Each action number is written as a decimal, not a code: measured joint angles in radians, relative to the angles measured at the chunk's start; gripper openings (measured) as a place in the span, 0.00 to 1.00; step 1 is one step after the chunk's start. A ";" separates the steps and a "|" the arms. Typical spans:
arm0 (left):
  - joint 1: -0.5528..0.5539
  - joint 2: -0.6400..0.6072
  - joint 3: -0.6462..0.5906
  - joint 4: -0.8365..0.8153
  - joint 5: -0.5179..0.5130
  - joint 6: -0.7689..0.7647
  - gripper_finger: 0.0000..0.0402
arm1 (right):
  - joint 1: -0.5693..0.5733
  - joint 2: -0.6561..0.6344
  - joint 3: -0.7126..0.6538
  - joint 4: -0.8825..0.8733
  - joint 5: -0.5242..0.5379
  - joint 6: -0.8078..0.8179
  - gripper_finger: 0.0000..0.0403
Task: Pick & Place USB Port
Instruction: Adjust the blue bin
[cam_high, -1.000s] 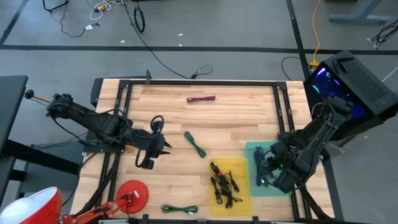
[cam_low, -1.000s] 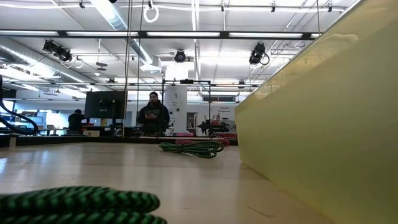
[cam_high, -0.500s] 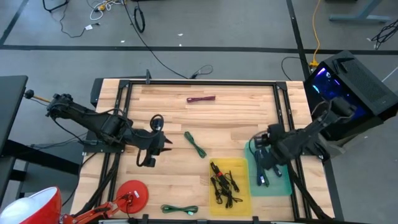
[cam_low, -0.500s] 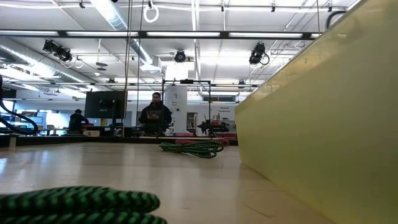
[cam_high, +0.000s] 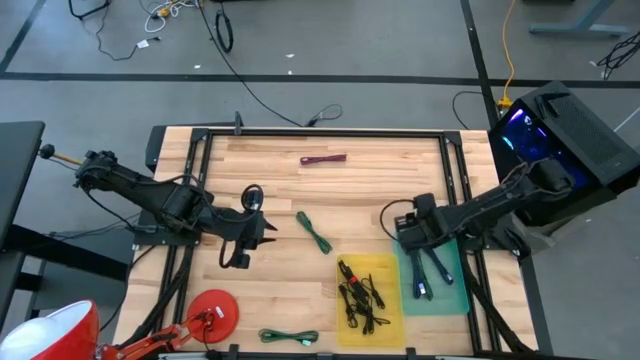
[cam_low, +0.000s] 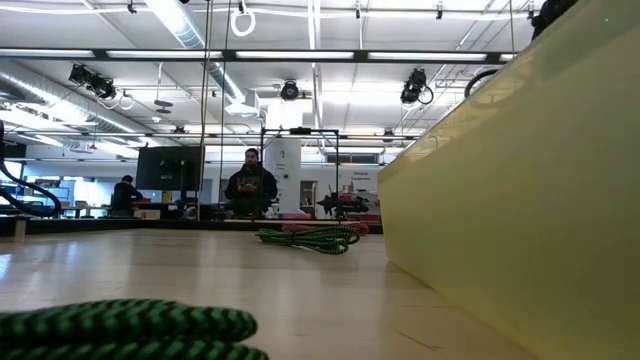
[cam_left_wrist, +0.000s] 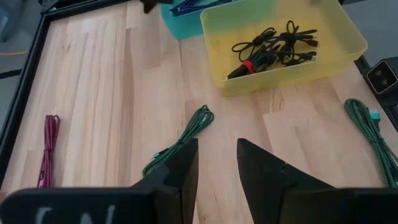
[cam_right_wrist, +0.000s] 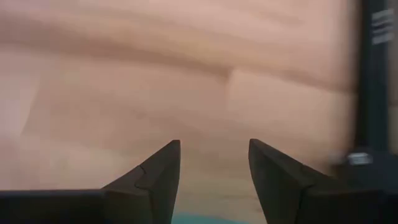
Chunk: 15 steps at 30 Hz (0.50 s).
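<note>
USB cables (cam_high: 432, 272) lie in the teal tray (cam_high: 450, 298) behind our empty, open right gripper (cam_high: 407, 229); only its wrist view shows the gap. The left gripper (cam_high: 268, 231) is open too.

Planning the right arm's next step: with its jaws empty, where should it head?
Probably toward the green cable at mid-table: the right gripper is open and empty over bare wood beside the teal tray, and that cable lies loose nearest it.
</note>
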 joint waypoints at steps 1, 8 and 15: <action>0.000 0.000 0.000 0.000 0.000 0.000 0.29 | -0.002 0.000 -0.014 0.048 -0.007 -0.024 0.47; 0.000 0.000 0.000 -0.004 0.000 0.000 0.29 | 0.003 0.001 -0.094 0.247 -0.128 -0.061 0.47; 0.000 0.000 0.000 -0.004 0.000 -0.001 0.29 | 0.031 -0.003 -0.105 0.250 -0.178 -0.033 0.47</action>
